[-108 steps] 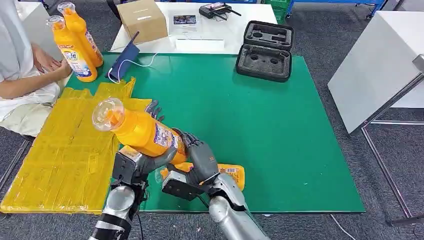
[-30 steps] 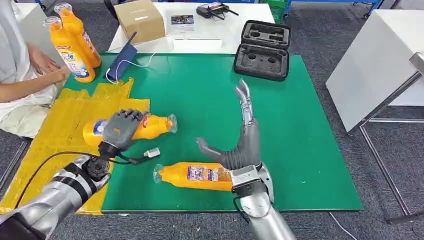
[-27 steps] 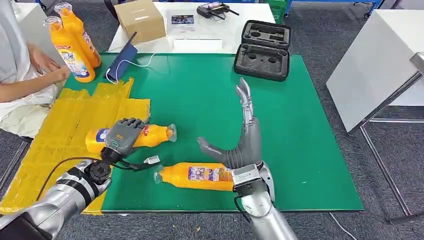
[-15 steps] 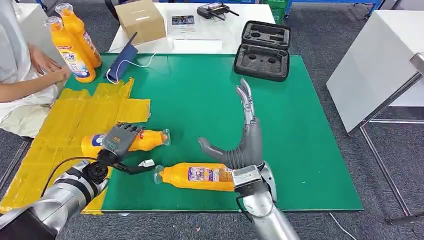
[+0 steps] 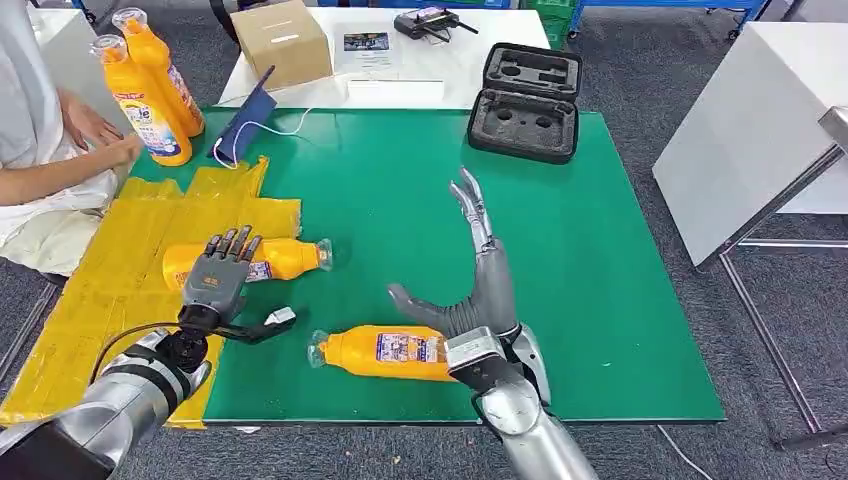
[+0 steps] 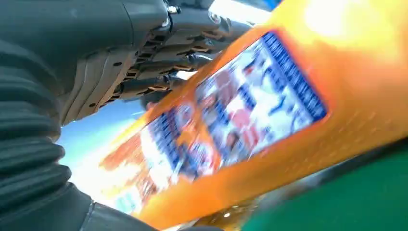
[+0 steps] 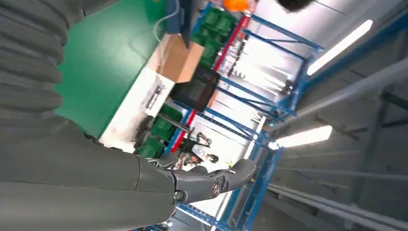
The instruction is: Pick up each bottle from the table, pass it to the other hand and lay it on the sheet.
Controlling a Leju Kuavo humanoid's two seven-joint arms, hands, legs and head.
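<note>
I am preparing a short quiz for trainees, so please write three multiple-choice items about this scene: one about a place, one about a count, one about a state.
1. Where does the bottle nearest the left hand lie?
A. Inside the black case
B. Partly on the yellow sheet, neck over the green mat
C. On the white table

2. How many orange bottles are in the head view?
A. Two
B. Three
C. Four

3. What is the state of the right hand?
A. Open, fingers spread upward
B. Gripping a bottle
C. Pressed flat on the mat

Answers: 1 B, the released bottle rests across the sheet's edge. 2 C, two standing bottles and two lying, including the second lying bottle. 3 A, it holds nothing.
</note>
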